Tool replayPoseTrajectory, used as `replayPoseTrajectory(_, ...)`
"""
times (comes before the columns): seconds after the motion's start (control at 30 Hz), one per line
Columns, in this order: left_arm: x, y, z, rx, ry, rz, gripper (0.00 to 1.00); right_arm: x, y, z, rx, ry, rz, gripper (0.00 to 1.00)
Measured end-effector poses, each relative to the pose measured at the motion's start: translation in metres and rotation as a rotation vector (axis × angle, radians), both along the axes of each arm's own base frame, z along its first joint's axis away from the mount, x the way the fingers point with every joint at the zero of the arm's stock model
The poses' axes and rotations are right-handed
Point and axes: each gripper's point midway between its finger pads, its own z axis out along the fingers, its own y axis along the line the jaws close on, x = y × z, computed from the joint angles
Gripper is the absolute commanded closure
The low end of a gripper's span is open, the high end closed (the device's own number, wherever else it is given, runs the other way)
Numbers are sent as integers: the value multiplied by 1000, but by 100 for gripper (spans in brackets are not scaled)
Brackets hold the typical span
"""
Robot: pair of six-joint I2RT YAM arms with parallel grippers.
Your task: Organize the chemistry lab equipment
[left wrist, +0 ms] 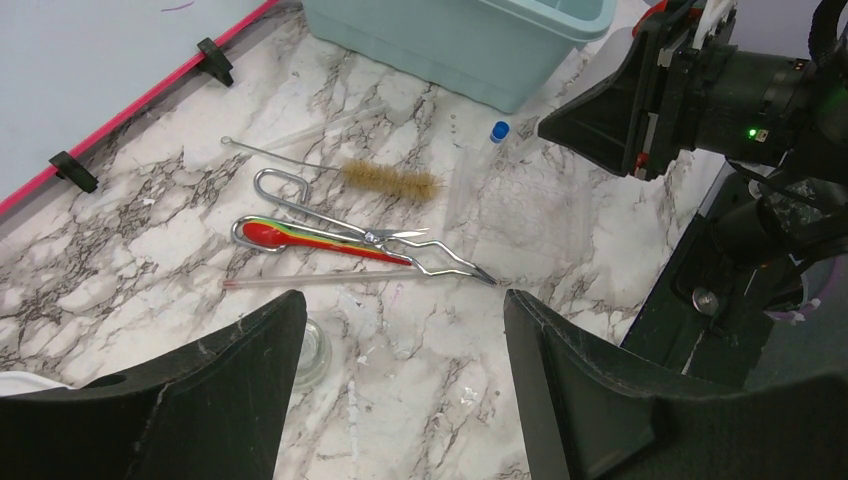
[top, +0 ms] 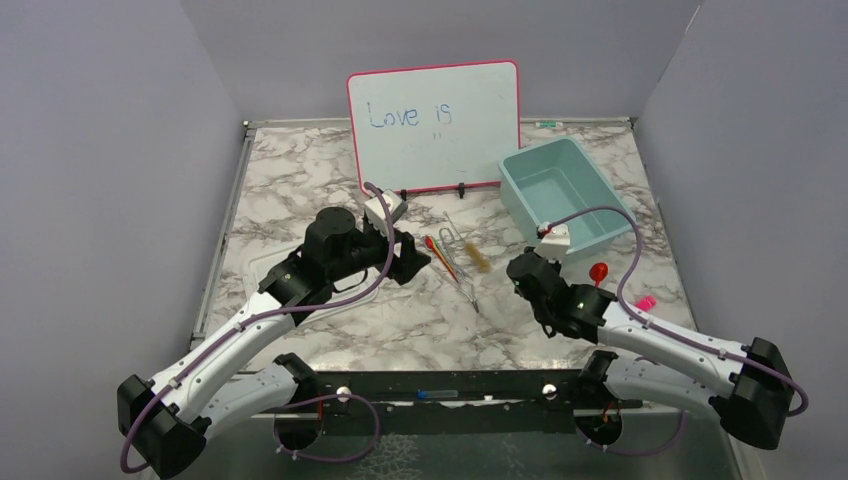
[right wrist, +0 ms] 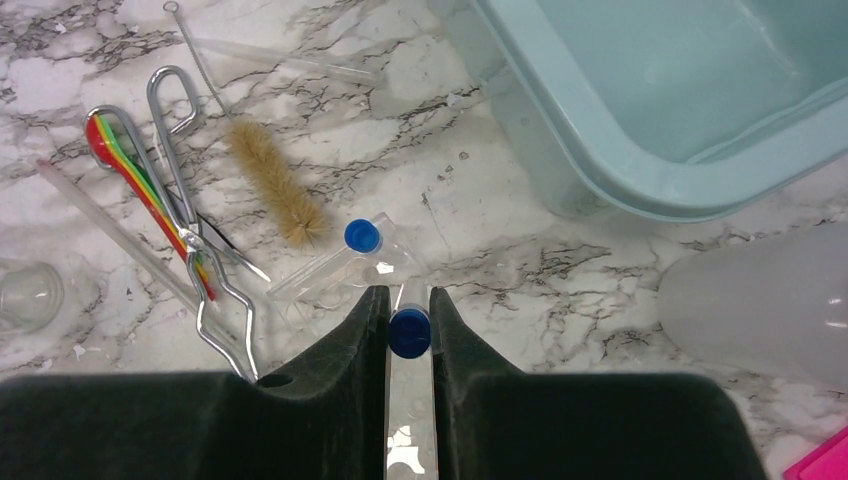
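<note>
right fingers (right wrist: 370, 325) grip blue-capped tube (right wrist: 409, 333); hold it level, lower into clear rack just ahead; left fingers (left wrist: 250, 370) open.

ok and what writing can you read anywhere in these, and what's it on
"Love is": blue handwriting on the pink-framed whiteboard.
Faint marks just under it: too small to read.
Pale teal plastic bin, clear blue-capped tube in the right claw: no text visible.

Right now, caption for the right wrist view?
Right hand shut on a blue-capped clear tube, teal bin nearby.
</note>
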Motion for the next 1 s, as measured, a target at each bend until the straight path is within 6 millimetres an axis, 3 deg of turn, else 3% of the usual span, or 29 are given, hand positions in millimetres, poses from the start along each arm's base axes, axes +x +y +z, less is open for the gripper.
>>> replayPoseTrajectory(0.6,0,0,-1,2,2,0,25,6,5,-24,-36,19,-9,90)
replayPoseTrajectory(0.73,0,0,-1,2,2,0,25,5,3,-30,-40,32,-31,83)
replayPoseTrajectory(0.9,0,0,-2,3,3,0,25,6,4,-32,-24,34,-45,66)
replayPoseTrajectory(1.0,0,0,-2,3,3,-1,25,5,4,-32,-16,35,-51,62)
